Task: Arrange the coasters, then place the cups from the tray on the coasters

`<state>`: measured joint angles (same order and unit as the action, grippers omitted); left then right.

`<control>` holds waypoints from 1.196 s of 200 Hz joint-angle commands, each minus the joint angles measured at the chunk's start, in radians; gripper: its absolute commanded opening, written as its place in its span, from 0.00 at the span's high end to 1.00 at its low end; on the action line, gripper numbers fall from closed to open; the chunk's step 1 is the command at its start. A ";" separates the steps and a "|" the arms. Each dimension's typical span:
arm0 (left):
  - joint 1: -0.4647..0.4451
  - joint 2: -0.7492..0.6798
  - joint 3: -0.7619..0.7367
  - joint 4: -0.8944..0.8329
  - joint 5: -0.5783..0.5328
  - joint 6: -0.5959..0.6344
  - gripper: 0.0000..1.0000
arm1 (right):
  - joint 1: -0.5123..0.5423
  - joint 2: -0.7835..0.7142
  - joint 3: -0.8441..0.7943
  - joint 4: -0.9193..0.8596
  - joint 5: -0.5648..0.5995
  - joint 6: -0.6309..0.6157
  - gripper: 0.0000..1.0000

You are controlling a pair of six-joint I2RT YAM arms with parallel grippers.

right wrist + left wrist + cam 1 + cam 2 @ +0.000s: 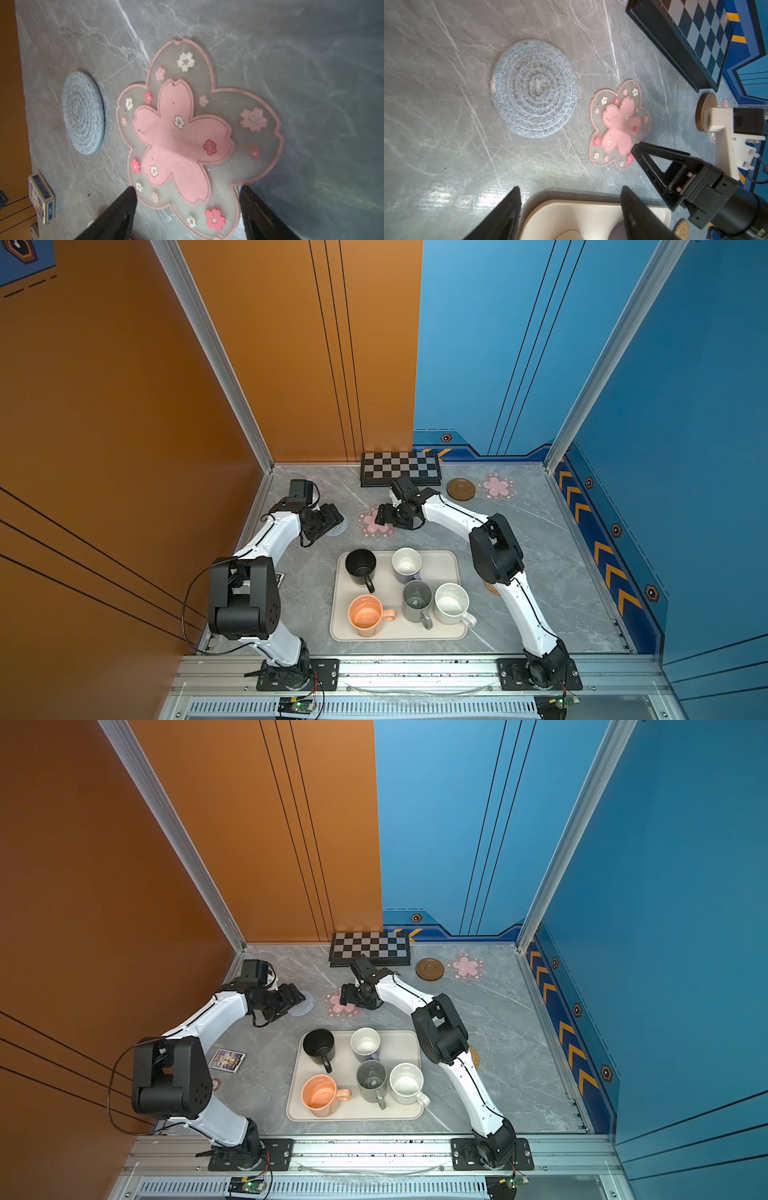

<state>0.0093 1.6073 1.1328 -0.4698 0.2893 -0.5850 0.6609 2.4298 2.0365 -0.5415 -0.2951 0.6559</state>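
The cream tray (345, 630) holds several cups: black (360, 566), lavender (406, 564), grey (417, 600), white speckled (451, 603) and orange (365, 616). My right gripper (187, 188) stands open, low over one edge of a pink flower coaster (182, 135), gripping nothing. My left gripper (570, 188) is open and empty beside the blue-grey round coaster (534, 88). At the back right lie a brown round coaster (461, 489) and a second pink flower coaster (496, 486). The right arm mostly hides a woven tan coaster (492, 588).
A black-and-white checkerboard (400, 469) lies against the back wall, just behind the right wrist. A small card box (226, 1060) sits on the table left of the tray. Walls close in the table on the left, back and right.
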 commanded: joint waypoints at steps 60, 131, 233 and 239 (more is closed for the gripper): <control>-0.009 -0.053 -0.013 0.003 0.023 -0.017 0.24 | 0.002 0.026 -0.069 -0.100 -0.008 0.015 0.20; -0.020 -0.067 0.004 -0.024 0.008 0.001 0.24 | -0.075 -0.181 -0.217 -0.100 0.083 -0.074 0.20; -0.047 -0.039 0.106 -0.107 -0.036 0.051 0.24 | -0.303 -0.544 -0.523 -0.100 0.224 -0.195 0.20; -0.053 -0.034 0.115 -0.107 -0.034 0.062 0.24 | -0.318 -0.556 -0.531 -0.100 0.227 -0.200 0.20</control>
<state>-0.0231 1.5654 1.2053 -0.5426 0.2733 -0.5644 0.3969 1.9266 1.5501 -0.6174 -0.1211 0.4995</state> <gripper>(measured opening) 0.761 0.802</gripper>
